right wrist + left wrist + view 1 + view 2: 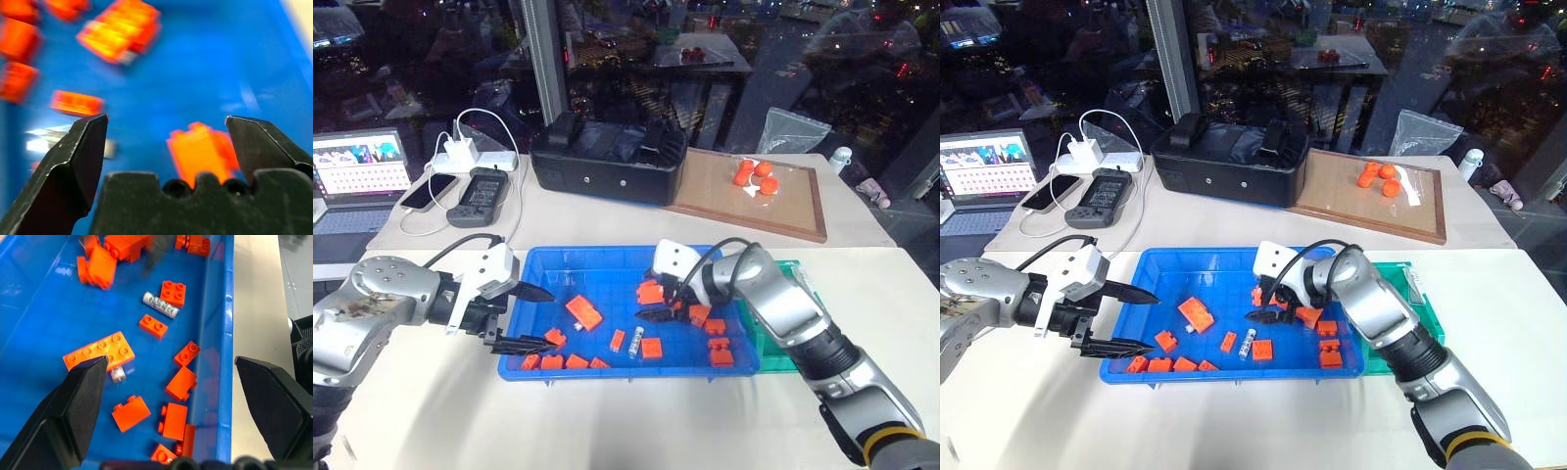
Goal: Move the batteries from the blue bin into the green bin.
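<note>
The blue bin point(587, 253) lies in the middle of the table and holds several orange bricks. One battery point(634, 345) lies near the bin's front, beside a brick; in the left wrist view it is the silvery battery point(160, 305). A second battery point(117, 374) peeks out from under a flat brick. My left gripper point(550, 318) stands open over the bin's left end with nothing between its fingers. My right gripper point(658, 311) is open low inside the bin among bricks, empty in its wrist view point(166, 120). The green bin point(1420, 294) sits against the blue bin's right side, partly hidden by my right arm.
A black box point(607, 157) stands behind the blue bin. A wooden board point(783, 211) with orange pieces lies at the back right. A laptop point(357, 176), a phone, a handheld device point(480, 196) and a charger with cables sit at the back left.
</note>
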Action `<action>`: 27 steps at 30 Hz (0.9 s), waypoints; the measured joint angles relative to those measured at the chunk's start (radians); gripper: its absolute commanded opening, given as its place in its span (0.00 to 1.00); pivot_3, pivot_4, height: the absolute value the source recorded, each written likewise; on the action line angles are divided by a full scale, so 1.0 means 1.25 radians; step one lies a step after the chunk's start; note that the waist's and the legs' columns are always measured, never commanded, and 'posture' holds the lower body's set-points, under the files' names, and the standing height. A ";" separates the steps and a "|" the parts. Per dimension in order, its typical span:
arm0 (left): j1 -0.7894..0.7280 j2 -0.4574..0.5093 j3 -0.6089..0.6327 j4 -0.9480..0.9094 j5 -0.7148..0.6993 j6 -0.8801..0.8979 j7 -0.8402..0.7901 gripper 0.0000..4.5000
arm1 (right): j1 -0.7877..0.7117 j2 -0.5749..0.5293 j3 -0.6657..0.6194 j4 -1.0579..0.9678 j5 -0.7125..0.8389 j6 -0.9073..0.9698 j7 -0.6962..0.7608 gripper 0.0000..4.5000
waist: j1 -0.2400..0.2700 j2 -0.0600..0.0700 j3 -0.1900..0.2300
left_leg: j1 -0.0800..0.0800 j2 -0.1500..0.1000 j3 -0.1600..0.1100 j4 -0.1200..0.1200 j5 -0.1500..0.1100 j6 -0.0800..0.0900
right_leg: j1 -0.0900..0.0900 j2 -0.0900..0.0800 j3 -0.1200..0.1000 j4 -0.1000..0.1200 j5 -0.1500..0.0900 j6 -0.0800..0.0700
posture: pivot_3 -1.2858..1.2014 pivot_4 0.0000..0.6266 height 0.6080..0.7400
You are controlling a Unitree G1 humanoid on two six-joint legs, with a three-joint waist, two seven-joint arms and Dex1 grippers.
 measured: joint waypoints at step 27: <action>0.001 -0.011 -0.007 0.016 0.024 -0.020 -0.015 1.00 | 0.018 -0.015 0.012 0.003 0.069 0.139 -0.038 0.55 | 0.000 0.000 0.000 | 0.000 0.000 0.000 0.000 0.000 0.000 | 0.000 0.000 0.000 0.000 0.000 0.000 | 0.52 0.24 0.97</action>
